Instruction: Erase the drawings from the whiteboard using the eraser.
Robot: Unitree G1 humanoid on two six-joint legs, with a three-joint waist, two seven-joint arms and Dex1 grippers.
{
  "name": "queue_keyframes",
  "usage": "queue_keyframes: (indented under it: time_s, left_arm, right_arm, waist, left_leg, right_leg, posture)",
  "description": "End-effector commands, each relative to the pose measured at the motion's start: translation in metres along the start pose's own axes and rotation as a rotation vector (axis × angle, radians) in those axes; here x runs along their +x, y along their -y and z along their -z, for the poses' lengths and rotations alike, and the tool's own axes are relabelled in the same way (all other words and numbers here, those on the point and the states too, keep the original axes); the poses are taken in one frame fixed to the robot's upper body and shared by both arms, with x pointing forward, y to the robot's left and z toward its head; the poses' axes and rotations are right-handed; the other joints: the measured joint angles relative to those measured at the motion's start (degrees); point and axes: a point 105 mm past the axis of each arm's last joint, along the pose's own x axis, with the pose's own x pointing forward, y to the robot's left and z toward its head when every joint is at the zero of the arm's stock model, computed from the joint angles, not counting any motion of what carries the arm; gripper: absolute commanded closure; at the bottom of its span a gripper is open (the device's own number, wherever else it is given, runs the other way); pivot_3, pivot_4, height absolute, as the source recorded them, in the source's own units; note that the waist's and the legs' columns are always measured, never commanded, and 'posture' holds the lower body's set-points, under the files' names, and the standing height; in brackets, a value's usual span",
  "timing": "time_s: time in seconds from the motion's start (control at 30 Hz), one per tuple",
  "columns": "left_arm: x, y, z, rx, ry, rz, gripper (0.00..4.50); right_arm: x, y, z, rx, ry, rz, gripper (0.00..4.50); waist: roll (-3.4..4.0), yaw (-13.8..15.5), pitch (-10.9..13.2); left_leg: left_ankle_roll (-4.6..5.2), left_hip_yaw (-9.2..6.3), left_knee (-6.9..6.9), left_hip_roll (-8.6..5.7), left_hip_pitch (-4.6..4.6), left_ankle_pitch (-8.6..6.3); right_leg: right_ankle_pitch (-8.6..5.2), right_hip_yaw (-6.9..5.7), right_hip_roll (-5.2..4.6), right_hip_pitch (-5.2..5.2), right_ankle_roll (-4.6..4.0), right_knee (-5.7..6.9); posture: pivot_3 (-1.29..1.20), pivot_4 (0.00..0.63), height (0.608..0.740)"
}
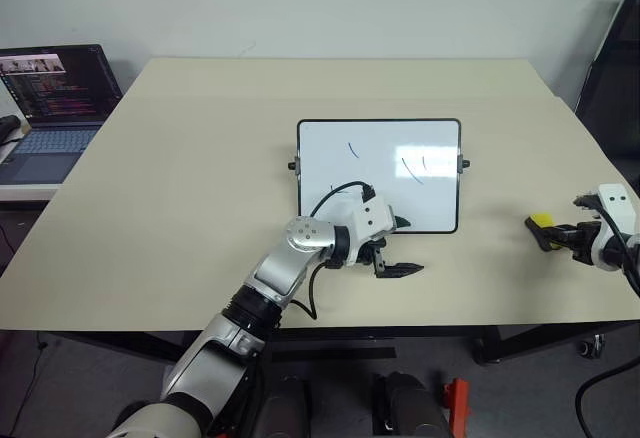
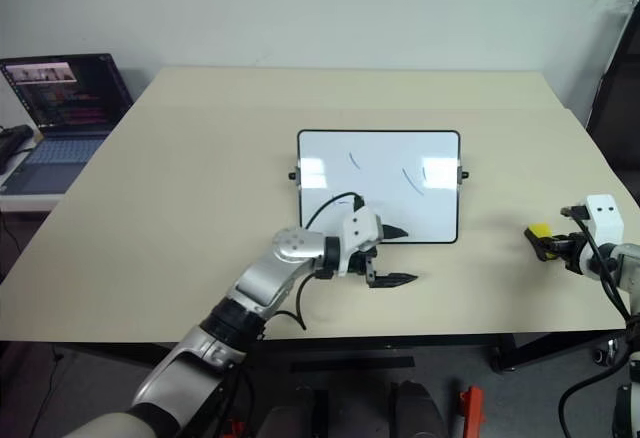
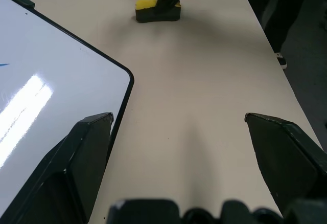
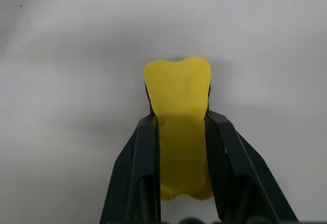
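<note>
Clamped on the eraser (image 4: 178, 111), my right gripper (image 1: 556, 234) squeezes its middle, hiding its dark underside on the tabletop (image 1: 180, 198); my left gripper (image 1: 398, 248) hovers open, pointing right, at the whiteboard (image 1: 379, 174) corner.

Glossy white whiteboard (image 1: 378, 174), black-framed, standing mid-table, bearing short blue drawings (image 1: 412, 169). Yellow eraser (image 1: 541, 222), dark-bottomed, on the tabletop well right of it, squeezed at its sides.

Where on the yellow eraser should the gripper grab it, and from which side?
Judging from the pictures, across its two long sides, near the middle. The right gripper already pinches the eraser that way, its soft yellow body squeezed into a waist. It lies flat on the table, right of the whiteboard, so coming in from its right end suits.
</note>
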Motion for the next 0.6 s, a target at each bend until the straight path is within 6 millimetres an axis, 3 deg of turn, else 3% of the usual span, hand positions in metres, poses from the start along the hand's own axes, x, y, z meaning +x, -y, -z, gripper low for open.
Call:
queue_keyframes:
  time_s: [0.03,0.2,0.37,0.5,0.6]
  left_arm:
    - [-0.024,-0.016,-0.037,0.03,0.119,-0.056,0.0]
    - [-0.086,-0.032,-0.048,-0.021,0.161,-0.172,0.0]
    - [-0.165,-0.047,-0.011,-0.028,0.033,-0.377,0.0]
    - [-0.199,-0.056,0.009,0.042,-0.066,-0.503,0.0]
    - [-0.213,-0.061,0.007,0.088,-0.05,-0.577,0.0]
  right_arm:
    - [-0.018,-0.006,-0.04,-0.068,0.121,-0.001,3.64]
    - [-0.041,-0.039,-0.084,-0.233,0.246,-0.068,3.64]
    - [-0.05,-0.087,-0.112,-0.406,0.326,-0.211,3.64]
    - [-0.049,-0.117,-0.128,-0.479,0.373,-0.285,3.64]
    - [-0.047,-0.137,-0.135,-0.514,0.398,-0.341,3.64]
  waist:
    - [0.0,0.0,0.0]
    - [0.12,-0.3,0.0]
    - [0.11,-0.3,0.0]
    - [0.09,0.0,0.0]
    - [0.08,0.6,0.0]
  left_leg:
    - [0.0,0.0,0.0,0.0,0.0,0.0]
    - [0.0,-0.02,-0.03,0.03,0.0,0.0]
    - [0.0,-0.03,-0.01,0.06,0.03,0.0]
    - [0.0,-0.04,-0.01,0.07,0.02,0.0]
    - [0.0,-0.08,-0.01,0.08,-0.01,0.0]
  right_leg:
    - [0.0,0.0,0.0,0.0,0.0,0.01]
    - [-0.02,0.0,0.01,-0.06,0.0,0.05]
    - [-0.04,-0.05,0.01,-0.01,0.0,0.02]
    - [-0.05,-0.1,0.0,-0.02,-0.03,0.01]
    - [-0.05,-0.16,-0.01,-0.03,-0.06,-0.01]
  posture:
    - [0.0,0.15,0.74]
    - [0.0,0.15,0.74]
    - [0.0,0.15,0.74]
    - [0.0,0.15,0.74]
    - [0.0,0.15,0.74]
